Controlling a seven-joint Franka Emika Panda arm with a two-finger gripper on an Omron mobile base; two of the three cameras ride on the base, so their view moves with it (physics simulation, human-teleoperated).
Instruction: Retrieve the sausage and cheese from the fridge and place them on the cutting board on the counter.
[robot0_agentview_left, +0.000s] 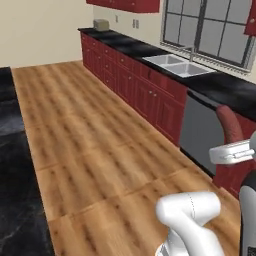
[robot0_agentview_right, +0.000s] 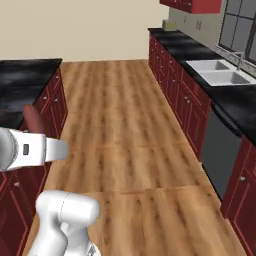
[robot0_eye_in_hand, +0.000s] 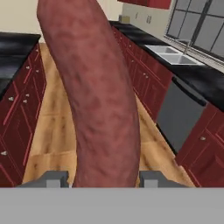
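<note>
A dark red-maroon sausage (robot0_eye_in_hand: 103, 96) stands upright between my gripper's (robot0_eye_in_hand: 103, 178) two fingertips, which press on its lower end. From the left base camera the sausage (robot0_agentview_left: 229, 122) rises out of the white gripper (robot0_agentview_left: 231, 141) at the right edge, in front of the black marbled counter (robot0_agentview_left: 222, 89). The right base camera has the sausage (robot0_agentview_right: 34, 119) and gripper (robot0_agentview_right: 36, 132) at the far left, beside another stretch of black counter (robot0_agentview_right: 22, 80). The cheese, fridge and cutting board are out of view.
A double steel sink (robot0_agentview_left: 179, 65) sits under a window (robot0_agentview_left: 210, 30) in the long counter over dark red cabinets (robot0_agentview_left: 135, 87). A grey dishwasher front (robot0_agentview_left: 200, 131) is close to the hand. A wide wooden floor (robot0_agentview_right: 125, 125) runs between the counters.
</note>
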